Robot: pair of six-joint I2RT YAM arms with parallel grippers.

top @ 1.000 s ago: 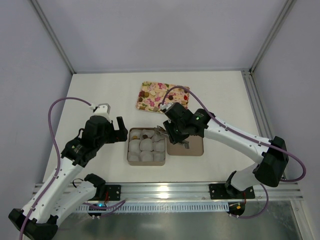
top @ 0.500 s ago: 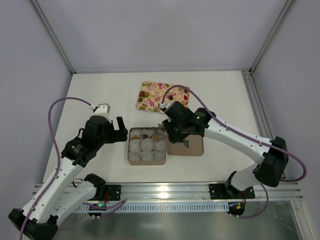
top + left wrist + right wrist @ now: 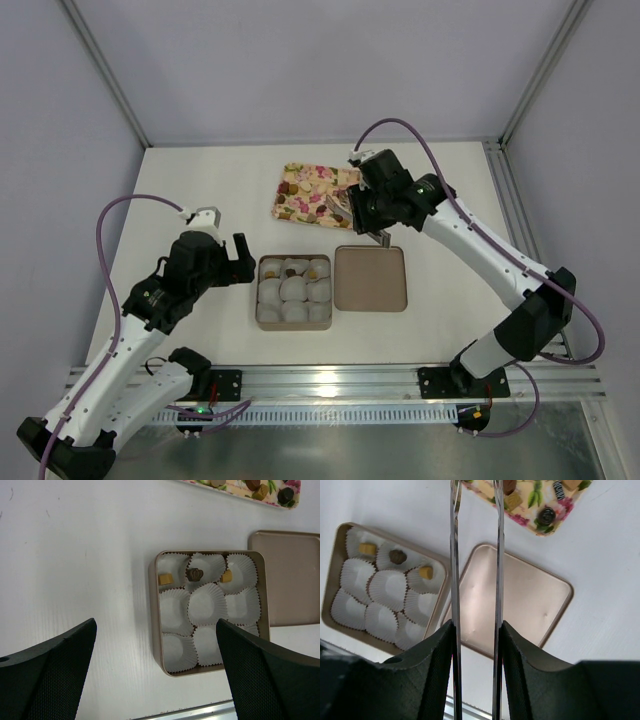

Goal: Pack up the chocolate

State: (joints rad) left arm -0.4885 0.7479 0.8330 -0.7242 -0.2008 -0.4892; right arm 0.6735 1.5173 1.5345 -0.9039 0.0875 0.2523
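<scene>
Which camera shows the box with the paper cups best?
Left wrist: the box sits almost whole and square-on, its three chocolates clear. Right wrist shows it off-centre beside the tongs; top external shows it small.

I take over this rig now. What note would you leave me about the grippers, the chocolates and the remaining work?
Left gripper: open, empty, left of the box.
Right gripper: shut on tweezers, at the tray.
Done: three chocolates in the box's far row of cups.
Left: six cups empty; more chocolates on the tray; lid lies beside the box.
</scene>
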